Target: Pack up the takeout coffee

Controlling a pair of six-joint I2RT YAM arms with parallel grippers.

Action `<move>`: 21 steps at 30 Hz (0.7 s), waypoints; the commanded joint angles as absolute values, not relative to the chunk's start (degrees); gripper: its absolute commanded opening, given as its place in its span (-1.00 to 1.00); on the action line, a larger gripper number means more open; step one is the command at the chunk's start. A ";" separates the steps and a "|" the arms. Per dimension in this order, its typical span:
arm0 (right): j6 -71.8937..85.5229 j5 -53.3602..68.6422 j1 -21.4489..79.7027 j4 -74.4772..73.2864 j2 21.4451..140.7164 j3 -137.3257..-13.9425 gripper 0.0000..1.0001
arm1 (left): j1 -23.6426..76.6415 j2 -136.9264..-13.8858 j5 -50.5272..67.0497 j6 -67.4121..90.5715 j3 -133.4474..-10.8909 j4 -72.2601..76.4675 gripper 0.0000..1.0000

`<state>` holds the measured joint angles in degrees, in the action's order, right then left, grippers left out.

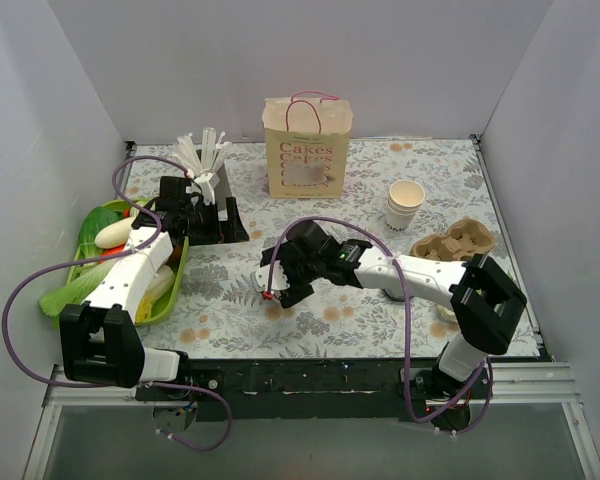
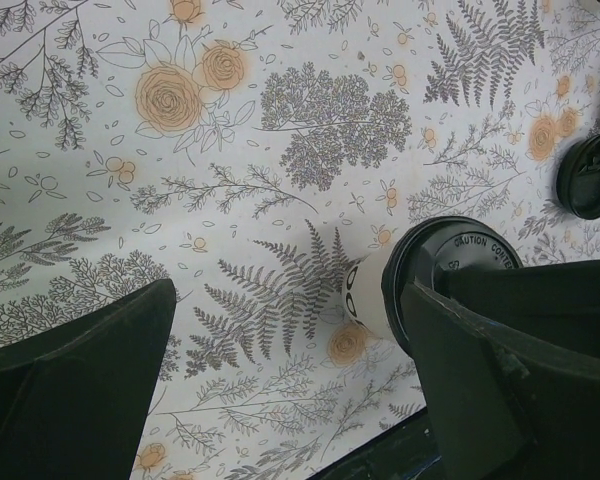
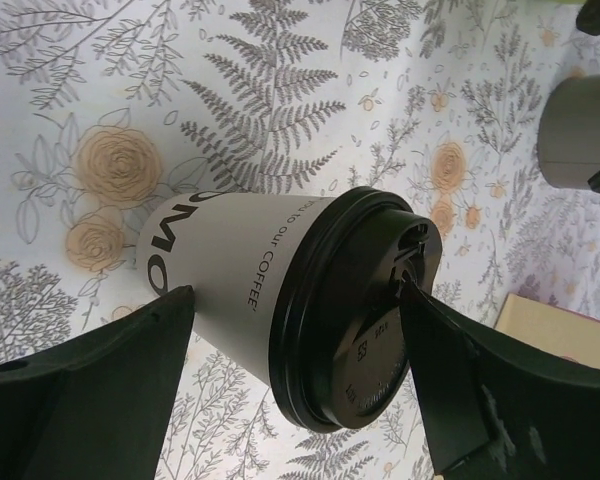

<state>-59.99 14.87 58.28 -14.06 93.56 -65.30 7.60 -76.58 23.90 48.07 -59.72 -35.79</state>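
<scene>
Bracketing takeout coffee | right gripper spread wide | lid rim beside fingertip

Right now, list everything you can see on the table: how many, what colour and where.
coffee cup: one, white with black lid, front middle
loose lid: one, black, flat on the cloth, a little apart from the coffee cup
paper bag: one, cream with pink handles, upright at back middle
paper cups: one stack, cream, back right
cup carrier: one, brown cardboard, right side, in front of the stack
tray: one, green, left edge
vegetables: several, green and white, in the tray
holder: one, grey, back left
sticks: a bunch, white, in the holder
tablecloth: one, floral
left gripper: black, open, empty
right gripper: black, open, straddling the coffee cup
</scene>
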 commanded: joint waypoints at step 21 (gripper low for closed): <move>-70.04 0.35 59.24 25.22 98.60 -52.28 0.75 | 6.77 -74.71 20.05 47.81 -62.66 -36.12 0.96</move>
<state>-67.70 2.04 59.07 18.48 94.72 -49.98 7.22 -76.40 22.48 48.21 -59.05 -36.07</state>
